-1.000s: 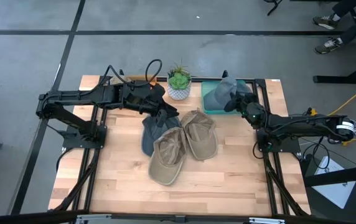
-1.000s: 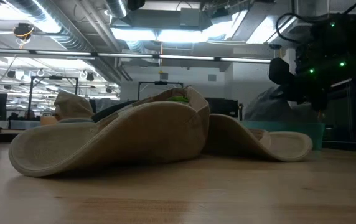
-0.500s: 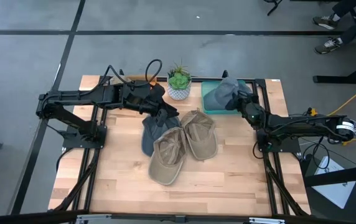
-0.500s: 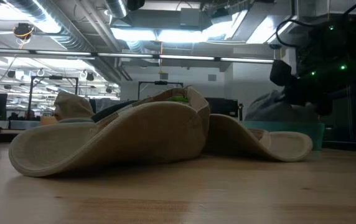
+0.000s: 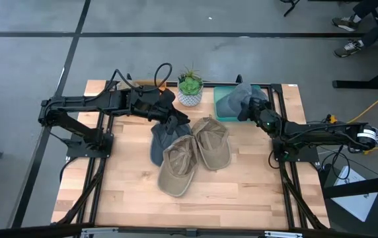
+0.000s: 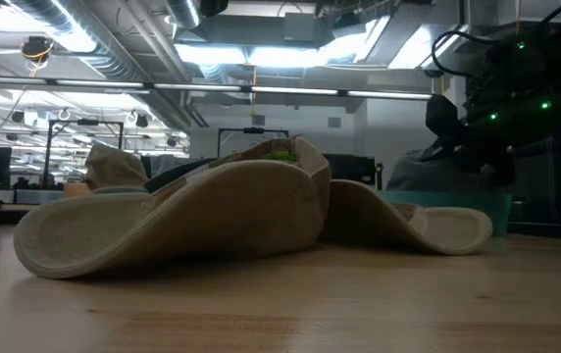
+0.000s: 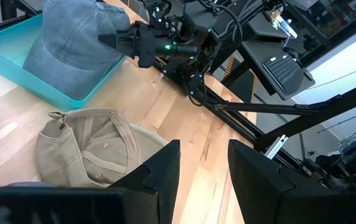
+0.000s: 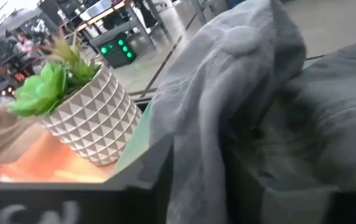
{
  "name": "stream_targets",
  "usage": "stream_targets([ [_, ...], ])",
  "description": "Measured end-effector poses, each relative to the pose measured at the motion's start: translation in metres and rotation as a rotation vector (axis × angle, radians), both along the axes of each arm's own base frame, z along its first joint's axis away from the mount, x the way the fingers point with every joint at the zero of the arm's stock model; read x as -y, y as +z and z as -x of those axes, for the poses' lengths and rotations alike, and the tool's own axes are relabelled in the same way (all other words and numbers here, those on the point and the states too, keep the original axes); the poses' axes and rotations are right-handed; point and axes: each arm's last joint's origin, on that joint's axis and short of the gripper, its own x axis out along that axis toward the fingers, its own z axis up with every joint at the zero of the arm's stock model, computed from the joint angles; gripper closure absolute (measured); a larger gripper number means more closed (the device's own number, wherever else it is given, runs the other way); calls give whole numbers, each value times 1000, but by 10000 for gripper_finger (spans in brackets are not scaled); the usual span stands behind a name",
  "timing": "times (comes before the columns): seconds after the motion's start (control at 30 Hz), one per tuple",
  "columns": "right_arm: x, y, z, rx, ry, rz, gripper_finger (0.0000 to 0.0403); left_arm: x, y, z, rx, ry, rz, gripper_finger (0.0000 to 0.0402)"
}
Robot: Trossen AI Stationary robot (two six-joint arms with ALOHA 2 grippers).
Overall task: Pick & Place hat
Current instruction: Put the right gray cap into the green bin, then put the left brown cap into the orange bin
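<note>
Hat [image 5: 234, 99] in bin [image 5: 221, 114], apparently right of plant [image 5: 189, 86].

Table [image 5: 242, 192] is pale wood planks w/ a slight sheen. Grey hat [image 7: 72, 40] upper left looks like washed denim-ish cloth, matt, sitting in a smooth teal plastic bin [image 7: 16, 53]. Tan caps [image 5: 195, 155] mid-frame are soft matt cloth w/ visible stitching. Plant pot [image 8: 91, 121] is white, faceted, looks ceramic.

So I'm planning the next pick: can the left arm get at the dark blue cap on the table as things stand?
Probably yes. The left gripper, fingers apart, hangs right over the dark blue cap. A tan cap overlaps its near edge, but the side under the gripper lies bare.
</note>
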Motion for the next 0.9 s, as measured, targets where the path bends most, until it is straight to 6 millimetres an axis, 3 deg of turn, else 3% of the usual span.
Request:
stream_targets([
  [0.13,-1,5,2,-16,17,47,226,0,0,0,0,-3,-7,272],
  [0.27,-2,17,8,-3,-15,129,207,0,0,0,-2,-14,-31,272],
  [0.7,-8,46,30,52,-81,309,237,0,0,0,-5,-46,-101,272],
  [0.9,-16,57,30,209,183,339,236,0,0,0,-7,-75,-165,272],
])
